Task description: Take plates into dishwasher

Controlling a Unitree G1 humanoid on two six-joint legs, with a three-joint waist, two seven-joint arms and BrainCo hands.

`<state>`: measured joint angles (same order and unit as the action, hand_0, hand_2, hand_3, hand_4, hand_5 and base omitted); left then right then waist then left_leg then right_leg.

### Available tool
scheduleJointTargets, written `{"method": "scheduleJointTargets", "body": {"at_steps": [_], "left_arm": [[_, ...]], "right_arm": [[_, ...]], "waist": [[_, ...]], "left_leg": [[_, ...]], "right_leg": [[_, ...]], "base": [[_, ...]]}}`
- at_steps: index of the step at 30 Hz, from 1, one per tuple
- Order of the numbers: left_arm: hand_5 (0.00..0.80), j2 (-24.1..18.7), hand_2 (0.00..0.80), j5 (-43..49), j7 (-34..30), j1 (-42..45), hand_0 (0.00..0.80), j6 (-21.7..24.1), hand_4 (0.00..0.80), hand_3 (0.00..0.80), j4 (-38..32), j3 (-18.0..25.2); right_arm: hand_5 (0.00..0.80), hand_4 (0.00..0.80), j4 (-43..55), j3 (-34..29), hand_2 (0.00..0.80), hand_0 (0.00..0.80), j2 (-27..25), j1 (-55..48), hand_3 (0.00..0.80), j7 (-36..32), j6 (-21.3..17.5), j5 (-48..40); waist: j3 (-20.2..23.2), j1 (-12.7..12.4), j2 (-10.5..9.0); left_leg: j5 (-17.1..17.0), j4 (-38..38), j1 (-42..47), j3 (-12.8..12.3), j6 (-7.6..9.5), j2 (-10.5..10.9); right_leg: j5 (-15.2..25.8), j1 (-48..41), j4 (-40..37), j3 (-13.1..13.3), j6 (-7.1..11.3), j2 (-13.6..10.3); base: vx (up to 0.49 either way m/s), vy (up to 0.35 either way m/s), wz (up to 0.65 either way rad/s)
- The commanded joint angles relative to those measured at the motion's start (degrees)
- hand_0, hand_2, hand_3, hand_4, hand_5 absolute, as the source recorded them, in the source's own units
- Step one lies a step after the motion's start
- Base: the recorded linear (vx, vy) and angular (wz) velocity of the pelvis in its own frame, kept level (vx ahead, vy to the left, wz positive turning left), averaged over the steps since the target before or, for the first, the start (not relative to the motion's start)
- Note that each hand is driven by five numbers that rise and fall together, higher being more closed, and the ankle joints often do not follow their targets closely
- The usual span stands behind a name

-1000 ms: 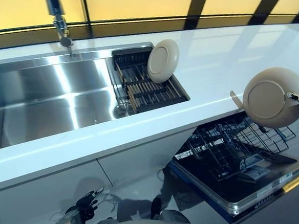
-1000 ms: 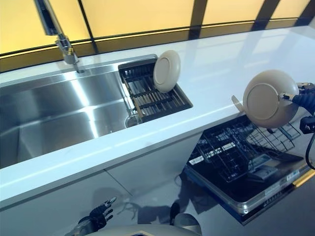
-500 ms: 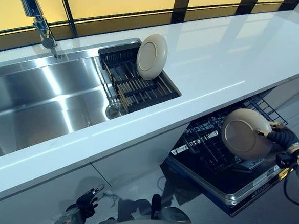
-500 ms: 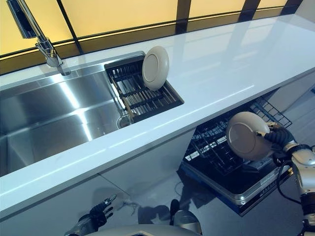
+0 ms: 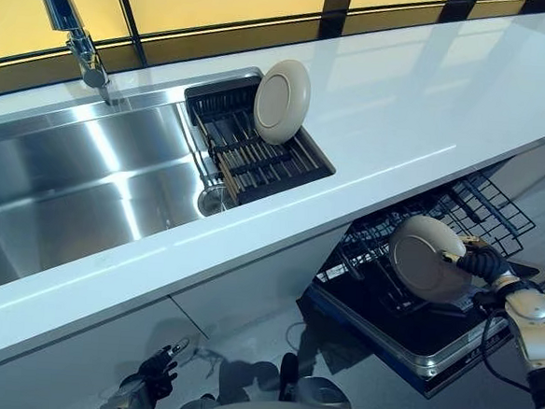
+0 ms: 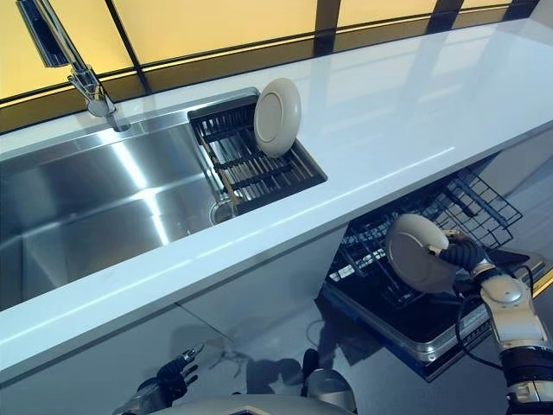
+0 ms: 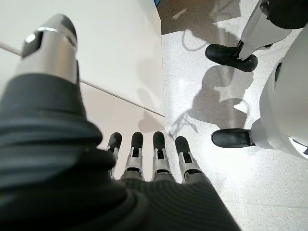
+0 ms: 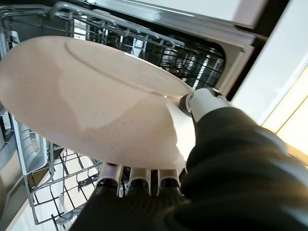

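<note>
My right hand (image 5: 481, 265) pinches a beige plate (image 5: 425, 258) by its rim, holding it upright over the dishwasher's pulled-out wire rack (image 5: 492, 209). The right wrist view shows the plate (image 8: 91, 96) with my thumb on top and fingers (image 8: 139, 185) underneath, the rack (image 8: 48, 192) just below. A second beige plate (image 5: 282, 88) leans upright in the dark drying rack (image 5: 257, 157) inside the sink. My left hand (image 5: 153, 376) hangs low by the cabinet front, fingers (image 7: 144, 154) straight and holding nothing.
A white countertop (image 5: 401, 110) runs above the dishwasher. The open dishwasher door (image 5: 413, 336) juts out over the floor. A steel sink (image 5: 78, 182) with a faucet (image 5: 78, 41) lies to the left. White cabinet fronts (image 5: 75, 350) stand under the counter.
My right hand has carried the plate down from counter height to below the counter edge, and in toward the dishwasher rack. The view has shifted. The left hand has not moved.
</note>
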<state>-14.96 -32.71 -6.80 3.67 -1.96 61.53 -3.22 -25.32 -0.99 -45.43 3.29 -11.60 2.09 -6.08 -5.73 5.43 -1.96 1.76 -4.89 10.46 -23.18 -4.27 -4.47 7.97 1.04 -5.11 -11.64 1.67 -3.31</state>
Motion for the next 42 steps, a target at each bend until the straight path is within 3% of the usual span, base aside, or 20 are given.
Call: {"method": "scheduleJointTargets", "body": {"at_steps": [1,14,15,31,32,33,42], "left_arm": [[0.000,-0.6,0.000,0.4,-0.6,-1.2,0.000,0.5,0.000,0.000,-1.0,0.6],[0.000,-1.2,0.000,0.1,-1.0,-1.4,0.000,-0.3,0.000,0.000,-3.1,-1.1],[0.000,-1.2,0.000,0.1,-1.1,-1.5,0.000,-0.2,0.000,0.000,-3.2,-1.1],[0.000,-1.5,0.000,-0.3,-1.6,-2.0,0.000,0.2,0.000,0.000,-2.9,-1.8],[0.000,-1.5,0.000,-0.4,-1.6,-2.0,0.000,0.2,0.000,0.000,-2.8,-1.9],[0.000,-1.4,0.000,-0.2,-1.6,-2.0,0.000,0.3,0.000,0.000,-2.7,-1.8],[0.000,-1.6,0.000,-0.4,-1.5,-1.9,0.000,-0.1,0.000,0.000,-3.0,-1.7]], "right_arm": [[0.800,0.800,-3.5,1.2,0.800,0.800,0.1,7.9,0.800,4.0,-3.7,1.5],[0.800,0.800,-14.0,7.9,0.800,0.800,2.4,16.8,0.800,9.3,-0.5,1.8],[0.800,0.800,-15.0,8.2,0.800,0.800,2.6,17.4,0.800,9.4,-0.4,1.7],[0.800,0.800,-26.6,11.8,0.800,0.800,4.8,23.7,0.800,6.4,2.2,2.1],[0.596,0.596,-26.8,11.9,0.596,0.596,4.8,23.9,0.596,6.6,2.3,2.0],[0.000,0.000,-26.9,11.8,0.000,0.000,5.0,23.9,0.000,6.4,2.5,1.5],[0.000,0.000,-25.8,11.0,0.000,0.000,3.9,23.4,0.000,5.9,2.0,1.5]], "waist": [[0.8,-1.5,-0.57],[0.5,-4.3,0.79],[0.4,-4.5,0.61],[0.7,-6.5,1.72],[0.6,-6.5,1.72],[0.6,-6.5,1.70],[0.5,-6.2,1.49]], "left_leg": [[4.0,2.0,-1.3,3.1,3.17,2.0],[4.0,2.2,-1.5,4.4,2.92,2.0],[2.9,2.5,-2.2,3.8,3.08,2.1],[2.7,2.4,-2.1,4.9,2.78,2.1],[2.7,2.5,-2.1,4.9,2.76,2.1],[2.8,2.5,-2.0,4.9,2.78,2.1],[2.8,2.6,-1.8,4.6,2.66,1.9]], "right_leg": [[-6.4,-3.4,3.0,-2.3,6.68,-2.9],[-6.5,-4.0,3.0,-4.3,6.56,-4.0],[-5.7,-3.3,3.1,-4.8,6.00,-4.2],[-6.0,-4.2,3.1,-6.1,5.70,-5.1],[-6.0,-4.2,3.1,-6.1,5.67,-5.1],[-6.0,-4.3,3.2,-6.1,5.64,-5.1],[-6.0,-4.4,3.1,-5.9,5.64,-5.0]], "base": [[0.009,-0.020,0.06],[-0.001,-0.018,0.07],[-0.077,-0.037,0.07],[-0.001,-0.006,0.05],[0.000,0.000,0.00],[0.000,0.000,0.00],[0.000,0.000,0.00]]}}
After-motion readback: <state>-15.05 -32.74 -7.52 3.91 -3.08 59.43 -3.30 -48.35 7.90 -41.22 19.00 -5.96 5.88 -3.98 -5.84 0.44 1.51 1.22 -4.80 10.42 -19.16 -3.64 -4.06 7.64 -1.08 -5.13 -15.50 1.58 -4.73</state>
